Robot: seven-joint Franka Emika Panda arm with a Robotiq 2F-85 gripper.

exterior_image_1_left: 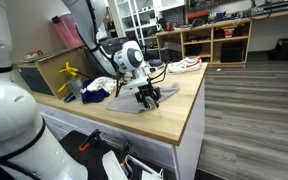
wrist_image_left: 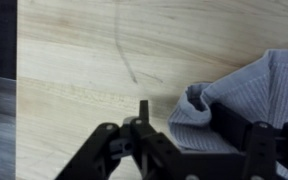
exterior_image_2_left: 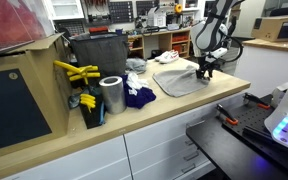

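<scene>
Your wooden counter point(exterior_image_2_left: 199, 105) shows in both exterior views. The grey cloth point(exterior_image_2_left: 177, 82) lies mostly flat on it toward the far right in an exterior view. A blue rag point(exterior_image_2_left: 136, 97) and a metal can point(exterior_image_2_left: 111, 95) sit to its left, nearer the camera. Your gripper point(exterior_image_2_left: 203, 72) points down at the cloth's right edge, and you cannot tell from there whether it touches. In the wrist view the jaws stand apart. The cloth's folded edge lies between the fingers, close against the right one, with bare wood on the left.
</scene>
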